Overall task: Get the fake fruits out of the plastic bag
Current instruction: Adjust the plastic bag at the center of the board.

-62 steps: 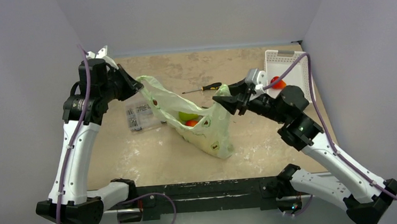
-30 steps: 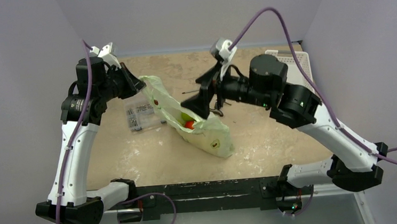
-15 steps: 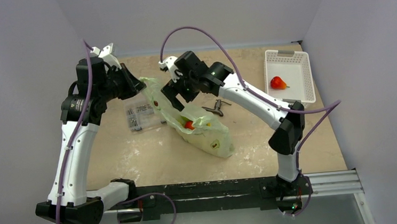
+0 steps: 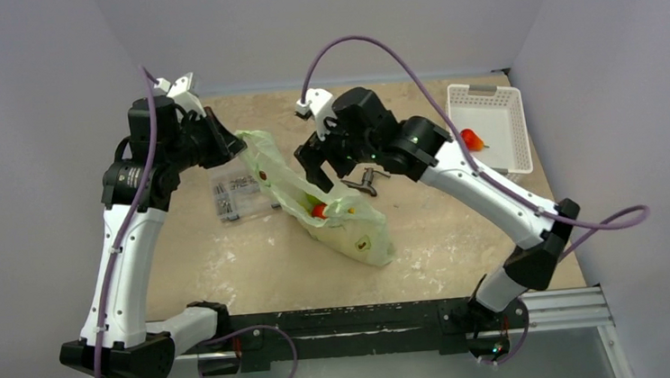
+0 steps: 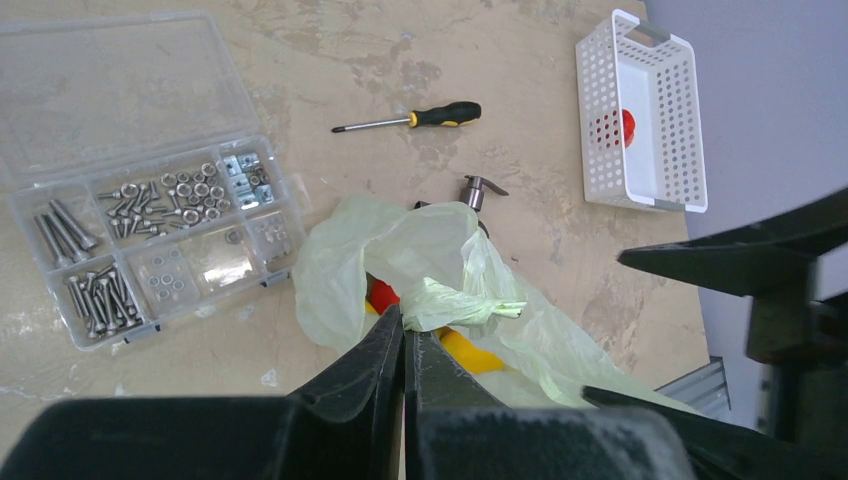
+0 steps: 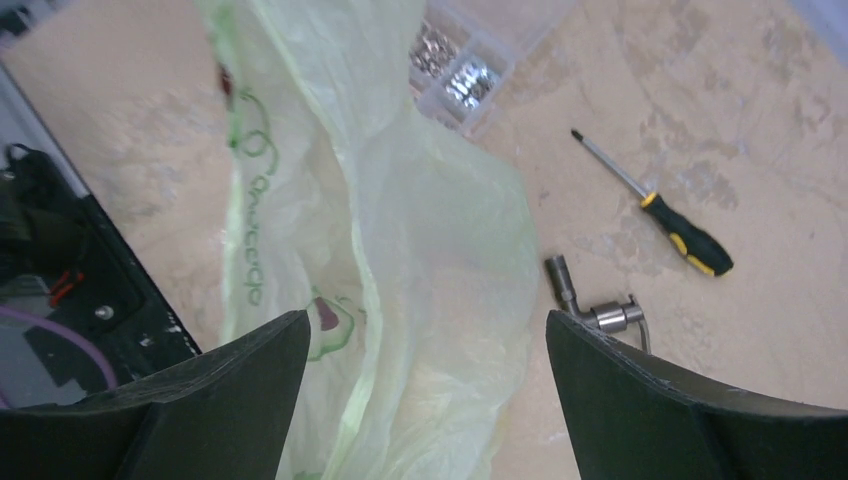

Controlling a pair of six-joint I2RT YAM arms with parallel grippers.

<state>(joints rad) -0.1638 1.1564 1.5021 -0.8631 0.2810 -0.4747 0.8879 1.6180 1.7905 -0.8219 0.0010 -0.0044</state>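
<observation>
The pale yellow-green plastic bag (image 4: 353, 228) lies slumped mid-table. My left gripper (image 4: 227, 144) is shut on its upper edge and holds that edge up; in the left wrist view the fingers (image 5: 403, 335) pinch the film. Inside the mouth show fake fruits: a green one (image 4: 314, 197) and a red one (image 4: 320, 211), and the left wrist view shows the red one (image 5: 381, 295) and a yellow one (image 5: 468, 351). My right gripper (image 4: 315, 171) hangs open over the bag's mouth. In the right wrist view the gripper (image 6: 428, 320) spans the bag (image 6: 400, 230) without gripping it.
A white slotted basket (image 4: 508, 110) at the back right holds a red fruit (image 4: 470, 139). A clear screw box (image 4: 236, 195) lies left of the bag. A metal fitting (image 4: 367, 182) and a yellow-and-black screwdriver (image 5: 412, 120) lie behind the bag.
My right arm has swung left from the basket side to above the bag's mouth, then shifted slightly right. The left gripper has kept its hold on the bag's edge.
</observation>
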